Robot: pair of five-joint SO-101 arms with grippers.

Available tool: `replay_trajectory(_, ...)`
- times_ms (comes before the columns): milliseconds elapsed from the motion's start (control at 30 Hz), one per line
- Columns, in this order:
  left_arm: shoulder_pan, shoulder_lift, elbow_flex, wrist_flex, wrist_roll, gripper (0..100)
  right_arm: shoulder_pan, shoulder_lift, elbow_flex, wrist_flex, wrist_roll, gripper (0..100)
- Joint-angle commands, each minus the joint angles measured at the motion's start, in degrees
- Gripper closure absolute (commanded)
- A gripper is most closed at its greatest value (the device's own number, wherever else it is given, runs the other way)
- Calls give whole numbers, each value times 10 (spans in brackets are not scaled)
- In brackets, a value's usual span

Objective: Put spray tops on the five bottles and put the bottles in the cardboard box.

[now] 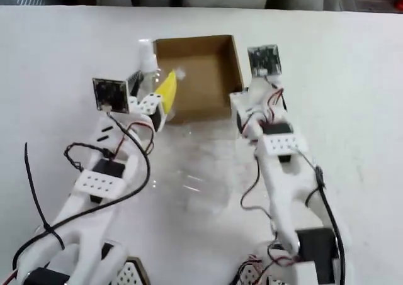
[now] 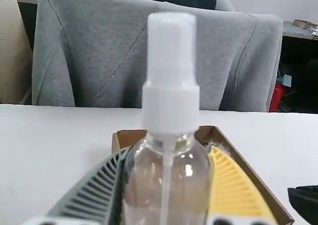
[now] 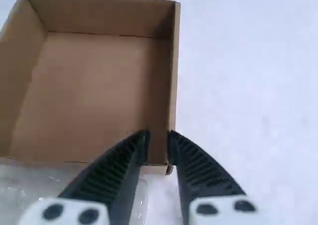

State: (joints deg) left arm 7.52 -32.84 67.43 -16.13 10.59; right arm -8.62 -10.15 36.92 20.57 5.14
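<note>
Left gripper (image 2: 166,155): we see it clamped on a clear bottle (image 2: 166,185), grey finger (image 2: 99,190) on one side of the body, yellow finger (image 2: 233,185) on the other. The bottle is upright, with a white top (image 2: 170,96) seated on its neck and the dip tube running down inside. No liquid that we can make out.

In the high view the bottle (image 1: 148,65) sits in the left gripper (image 1: 157,80) just beside the box (image 1: 201,83), at the outside of its left wall near the far corner, not inside. We can't tell whether the bottle's base touches the table (image 1: 352,77).

Right gripper (image 3: 158,138): jaws a narrow gap apart, nothing held that we can see. Its tips are at the box's (image 3: 99,96) near right corner, with the side wall showing in the gap. We can't tell if either finger touches the cardboard. The high view puts the right gripper (image 1: 236,106) at that same corner.

The box is open-topped, its bare floor in view, in the middle of the table ahead of both arms.

Something clear and glossy (image 1: 195,172) lies on the table just in front of the box, between the arms; we can't tell what it is. A grey chair (image 2: 74,61) stands behind the table.
</note>
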Motion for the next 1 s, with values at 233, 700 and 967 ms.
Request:
replay_trajectory(233, -5, -15, -2, -1, -6, 976, 18, 223, -317, 130, 6, 887)
replay_trajectory(700, -5, -12, -2, -1, -6, 976, 8, 341, -373, 149, 6, 890)
replay_trajectory(967, -21, 105, -69, -4, -6, 976, 9, 360, -368, 154, 7, 974)
